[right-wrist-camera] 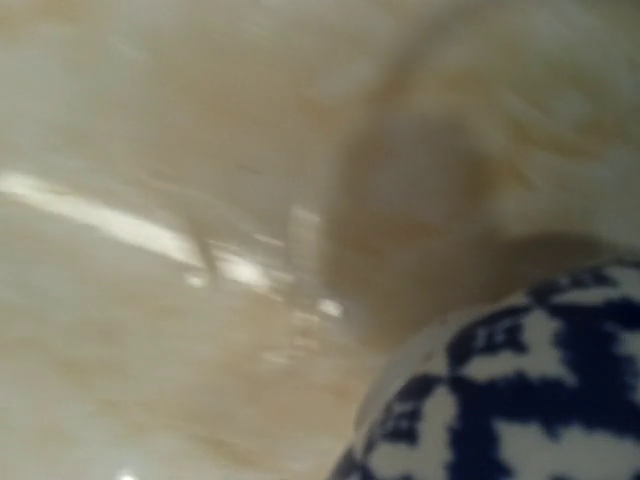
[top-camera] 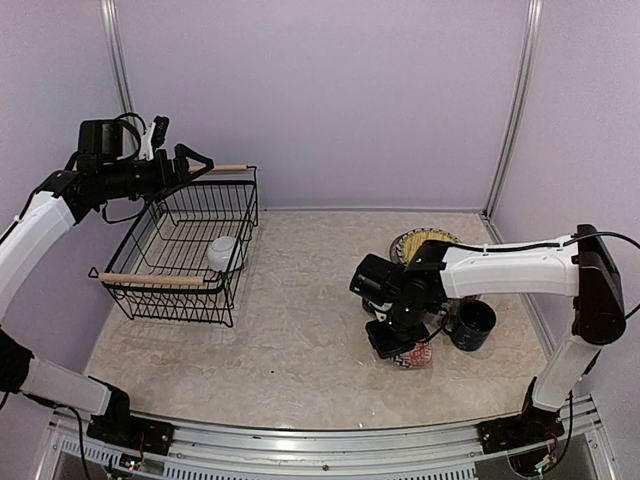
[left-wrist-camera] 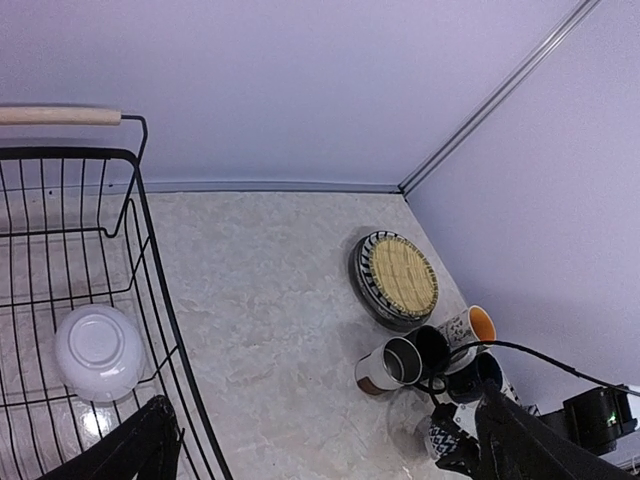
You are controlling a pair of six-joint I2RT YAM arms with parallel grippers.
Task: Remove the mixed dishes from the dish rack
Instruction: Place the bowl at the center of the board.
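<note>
The black wire dish rack (top-camera: 183, 250) stands at the left and holds an upturned white bowl (top-camera: 222, 252), which also shows in the left wrist view (left-wrist-camera: 98, 352). My left gripper (top-camera: 198, 163) is open and empty, high above the rack's far wooden handle (left-wrist-camera: 60, 115). My right gripper (top-camera: 393, 338) is low at the table, shut on a blue-and-white patterned cup (top-camera: 416, 355) (right-wrist-camera: 520, 400); its fingers are hidden. On the table at the right are the yellowish woven plate (left-wrist-camera: 398, 275) on the striped plate (left-wrist-camera: 362, 285), the brown-white cup (left-wrist-camera: 385, 366), a dark mug (left-wrist-camera: 433, 348), the orange-lined mug (left-wrist-camera: 470, 325) and the dark blue mug (top-camera: 472, 325).
The rack's near wooden handle (top-camera: 150, 280) faces the arms. Purple walls enclose the table on three sides. A black cable (left-wrist-camera: 560, 360) loops over the mugs beside the right arm (top-camera: 510, 268). Bare marbled tabletop (top-camera: 300, 320) lies between the rack and the dishes.
</note>
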